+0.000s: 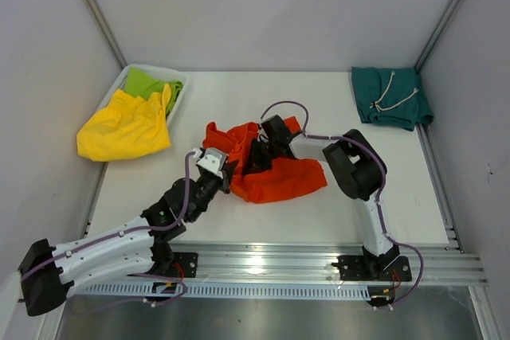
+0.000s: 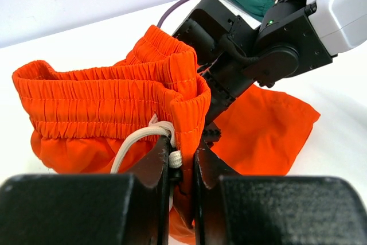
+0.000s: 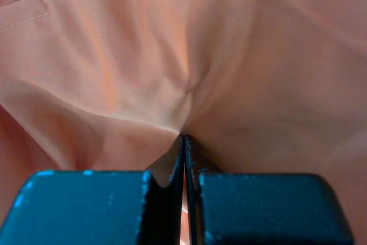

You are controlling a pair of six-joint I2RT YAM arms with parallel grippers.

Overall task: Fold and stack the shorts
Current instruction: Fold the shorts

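Observation:
The bright orange shorts (image 1: pixel 288 179) lie bunched in the middle of the white table (image 1: pixel 239 97). My left gripper (image 1: pixel 229 171) is shut on their elastic waistband (image 2: pixel 109 104), pinching the hem and the white drawstring (image 2: pixel 135 139) between the jaws (image 2: pixel 183 152). My right gripper (image 1: pixel 253 161) reaches into the shorts from the right and is shut on a pucker of orange cloth (image 3: pixel 114 55), fingertips (image 3: pixel 183 137) pressed together. The waistband stands raised between both grippers. The teal shorts (image 1: pixel 390 97) lie folded at the far right corner, drawstrings on top.
A yellow pair (image 1: pixel 123 127) drapes over the near edge of a white bin (image 1: pixel 119 85) at the far left, with a lime-green pair (image 1: pixel 151 85) inside. Grey walls enclose the table on both sides. A metal rail (image 1: pixel 279 264) runs along the near edge.

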